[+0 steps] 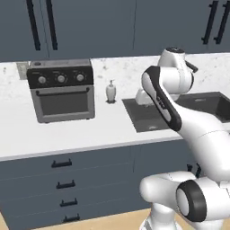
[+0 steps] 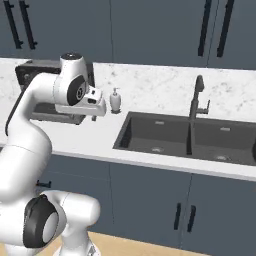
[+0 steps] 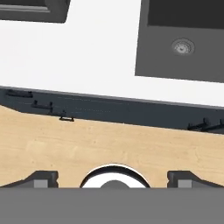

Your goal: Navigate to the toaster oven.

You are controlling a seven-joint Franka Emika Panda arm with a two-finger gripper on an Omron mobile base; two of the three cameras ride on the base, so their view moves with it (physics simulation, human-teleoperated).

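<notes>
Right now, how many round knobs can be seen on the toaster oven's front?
3, in a row along the top panel of the toaster oven: left knob, middle knob, right knob. In the right base view the arm covers the oven's front.

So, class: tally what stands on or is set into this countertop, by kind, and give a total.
Toaster oven: 1
Soap dispenser: 1
Sink, with two basins: 1
Faucet: 1
Total: 4
</notes>
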